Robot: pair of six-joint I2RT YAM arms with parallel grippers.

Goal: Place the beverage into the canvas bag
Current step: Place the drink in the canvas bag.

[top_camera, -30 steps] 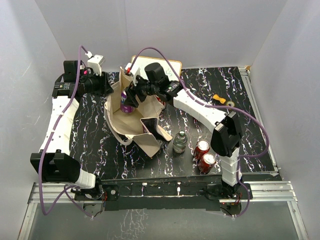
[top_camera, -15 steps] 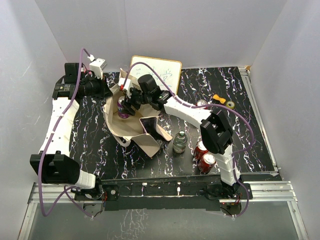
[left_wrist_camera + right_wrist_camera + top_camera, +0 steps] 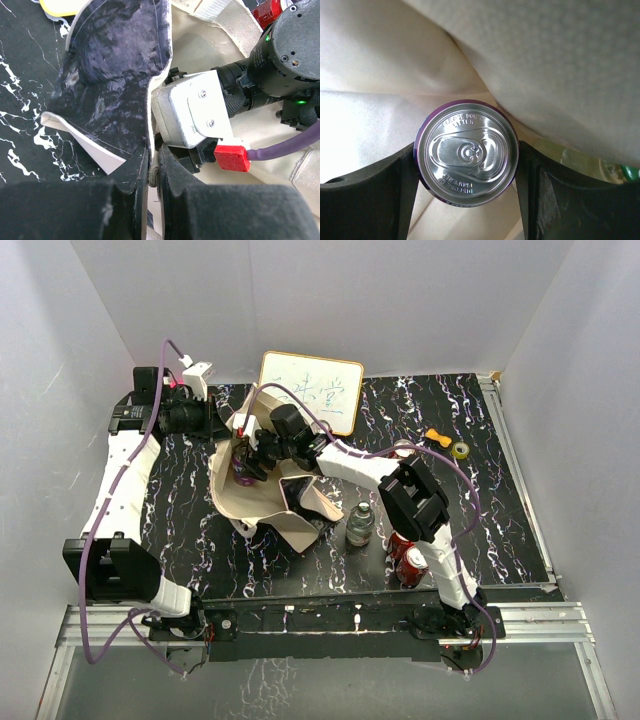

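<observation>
The beige canvas bag [image 3: 235, 502] stands open at the left middle of the table, its dark printed panel [image 3: 110, 65] folded outward. My right gripper [image 3: 246, 466] reaches down inside the bag and is shut on a purple can [image 3: 466, 152], seen top-on between its fingers [image 3: 395, 195]. Beige cloth [image 3: 545, 60] of the bag surrounds the can. The can shows as a purple patch in the top view [image 3: 242, 470]. My left gripper [image 3: 152, 170] is shut on the bag's rim at its far left side [image 3: 222, 426], holding the mouth open.
A white board with writing [image 3: 310, 390] leans at the back. A clear water bottle [image 3: 359, 523] and two red cans [image 3: 408, 550] stand to the right of the bag. An orange piece [image 3: 437, 437] and a yellow roll [image 3: 460, 449] lie at the right rear.
My right gripper has moved left and down with the purple can, deeper into the bag. My left gripper has closed on the rim.
</observation>
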